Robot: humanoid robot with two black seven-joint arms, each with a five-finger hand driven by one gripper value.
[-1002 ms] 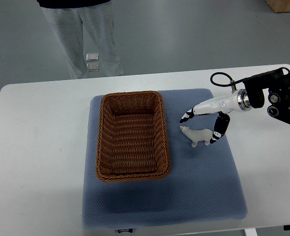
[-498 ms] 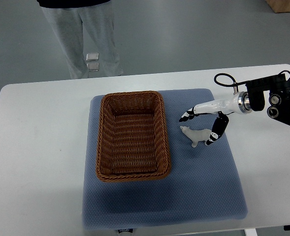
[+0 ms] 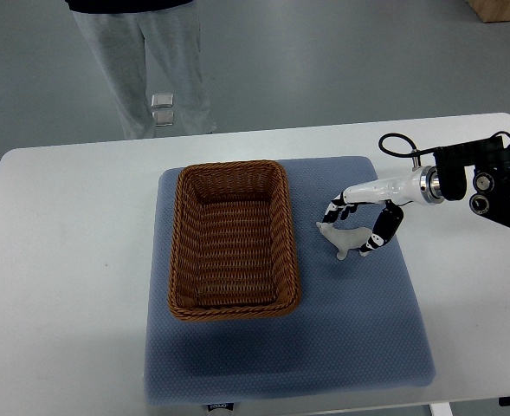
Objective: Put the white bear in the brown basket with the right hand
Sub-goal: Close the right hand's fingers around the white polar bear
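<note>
Grasping step: right hand (image 3: 351,227) curling around bear (image 3: 342,238), grip not yet firm. Bear lying on mat (image 3: 358,321), 3 o'clock of basket (image 3: 233,238). Next needing firm pinch, lifting, carrying toward 9 o'clock over rim.

One steep overhead view from the robot's side.
It looks down and forward across the table (image 3: 64,225), taking in the mat (image 3: 350,321) whole, with floor (image 3: 324,61) and a person's legs (image 3: 142,61) beyond the far edge.

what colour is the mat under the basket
Blue-grey mat, seen in the top view, beneath the brown basket.
</note>
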